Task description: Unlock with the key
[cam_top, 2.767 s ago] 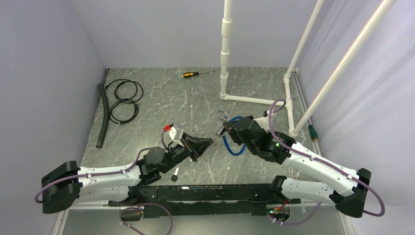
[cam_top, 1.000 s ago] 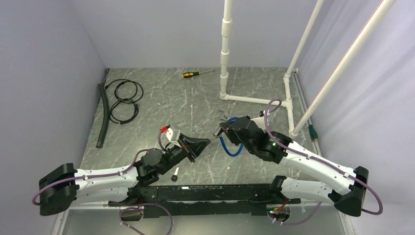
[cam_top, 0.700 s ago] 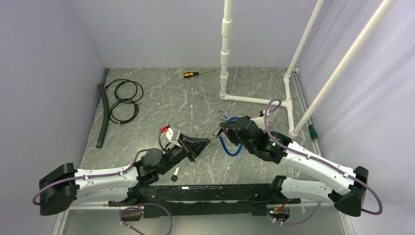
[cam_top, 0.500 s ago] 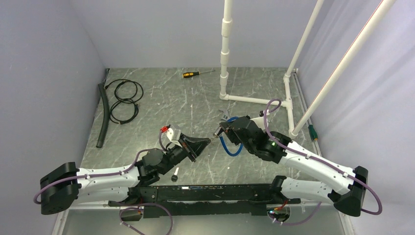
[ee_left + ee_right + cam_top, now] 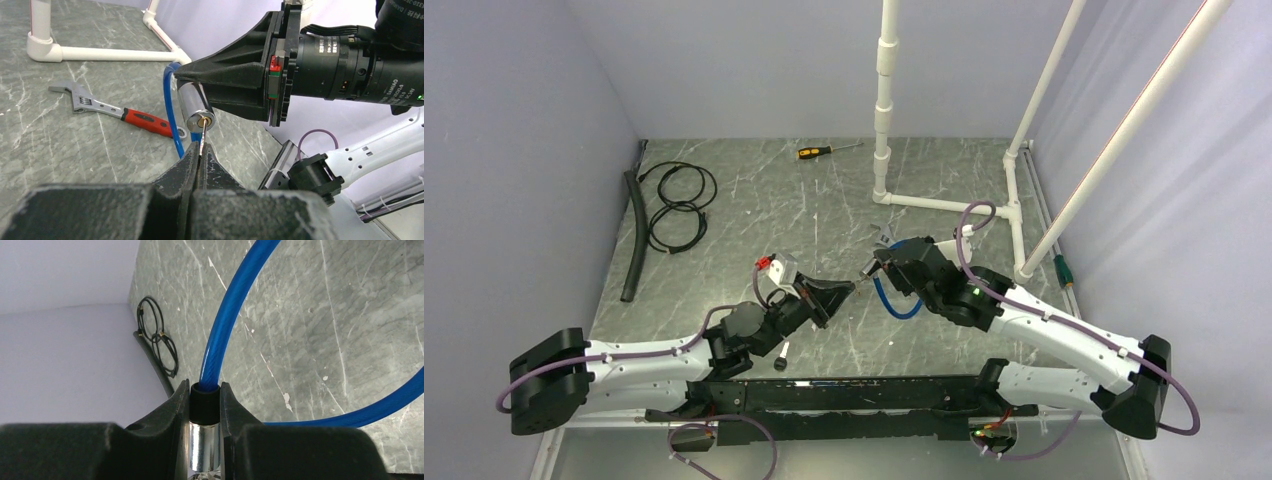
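A cable lock has a chrome cylinder (image 5: 196, 106) and a blue cable loop (image 5: 230, 315). My right gripper (image 5: 205, 410) is shut on the cylinder (image 5: 204, 445) and holds it above the table, keyhole facing my left arm. My left gripper (image 5: 201, 150) is shut on a thin metal key (image 5: 202, 134). The key's tip sits in the keyhole on the cylinder's face. In the top view the two grippers meet nose to nose, left gripper (image 5: 842, 290) against right gripper (image 5: 876, 268), with the blue cable (image 5: 892, 300) hanging below.
A red-handled wrench (image 5: 117, 111) lies on the table behind the lock. A second black-headed key (image 5: 781, 358) lies near the left arm. White pipe frame (image 5: 883, 100) stands at the back, a screwdriver (image 5: 824, 151) lies left of it and black cables (image 5: 674, 205) lie far left.
Both arms shifted slightly left and back right, staying tip to tip. The key stays at the keyhole. Both grips are unchanged.
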Available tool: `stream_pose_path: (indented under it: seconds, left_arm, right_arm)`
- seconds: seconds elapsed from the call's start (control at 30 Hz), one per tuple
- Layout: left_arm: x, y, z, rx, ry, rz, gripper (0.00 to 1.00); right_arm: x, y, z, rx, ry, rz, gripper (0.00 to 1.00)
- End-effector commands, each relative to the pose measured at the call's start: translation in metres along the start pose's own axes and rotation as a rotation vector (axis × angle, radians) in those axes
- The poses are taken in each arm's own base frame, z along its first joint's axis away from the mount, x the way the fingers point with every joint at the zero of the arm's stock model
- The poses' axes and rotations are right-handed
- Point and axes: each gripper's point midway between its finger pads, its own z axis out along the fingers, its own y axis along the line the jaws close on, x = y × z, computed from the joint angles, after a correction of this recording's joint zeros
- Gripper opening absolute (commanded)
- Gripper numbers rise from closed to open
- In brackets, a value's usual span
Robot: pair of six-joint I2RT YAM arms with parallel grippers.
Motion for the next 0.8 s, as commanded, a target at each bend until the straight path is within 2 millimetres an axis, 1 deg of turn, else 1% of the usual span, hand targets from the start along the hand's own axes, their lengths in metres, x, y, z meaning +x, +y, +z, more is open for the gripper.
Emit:
stream_pose_path:
  seconds: [0.0, 0.17, 0.5, 0.77]
  left_arm:
    - [-0.007, 0.013, 0.008, -0.105, -0.017, -0.003, 0.0]
    - [-0.002, 0.022, 0.009, -0.155, -0.003, -0.001, 0.0]
    - [0.002, 0.031, 0.009, -0.212, 0.025, 0.009, 0.0]
    - [0.001, 0.034, 0.009, -0.234, 0.03, 0.012, 0.0]
  right_arm:
    - [0.006, 0.013, -0.006, -0.025, 0.033, 0.057, 0.0]
    - [0.011, 0.008, -0.002, 0.019, 0.035, 0.052, 0.0]
    - [0.016, 0.0, 0.004, 0.07, 0.011, 0.039, 0.0]
    - [0.018, -0.001, 0.007, 0.077, 0.004, 0.034, 0.0]
